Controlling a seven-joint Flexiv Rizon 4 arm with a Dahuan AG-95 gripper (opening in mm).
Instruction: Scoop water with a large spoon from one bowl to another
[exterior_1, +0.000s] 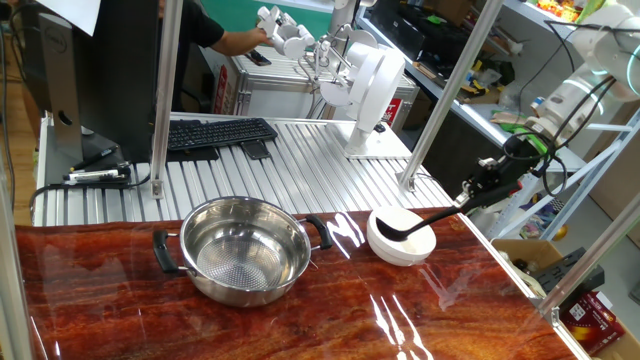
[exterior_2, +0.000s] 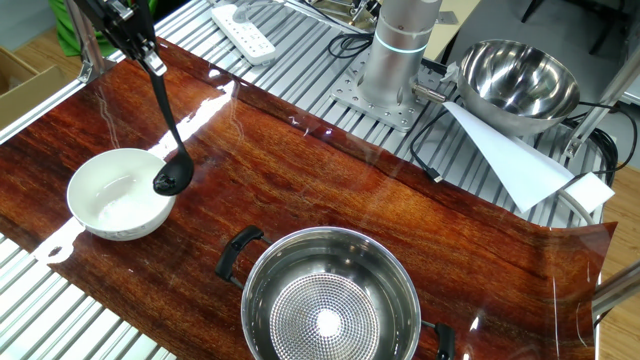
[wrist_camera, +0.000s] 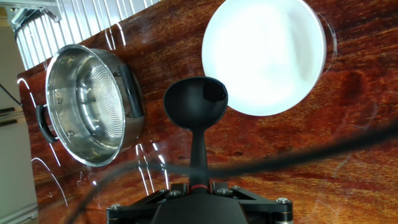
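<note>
My gripper (exterior_1: 478, 191) is shut on the end of the large spoon's long black handle (exterior_2: 160, 95), at the table's right edge in one fixed view. The spoon's round black cup (exterior_1: 388, 229) hangs at the near rim of the white bowl (exterior_1: 402, 240), just over its edge (exterior_2: 172, 181). In the hand view the cup (wrist_camera: 195, 102) overlaps the white bowl's (wrist_camera: 264, 56) left rim. The steel pot with two black handles (exterior_1: 244, 249) stands apart on the red wood tabletop, its dotted bottom showing (exterior_2: 325, 318).
A ribbed metal surface (exterior_1: 300, 160) lies behind the wood top, with a keyboard (exterior_1: 215, 133) and a white robot base (exterior_1: 372, 95). Upright metal posts (exterior_1: 165, 100) stand at the table's edges. Another steel bowl (exterior_2: 518, 78) and a white paper sit beside the arm's base.
</note>
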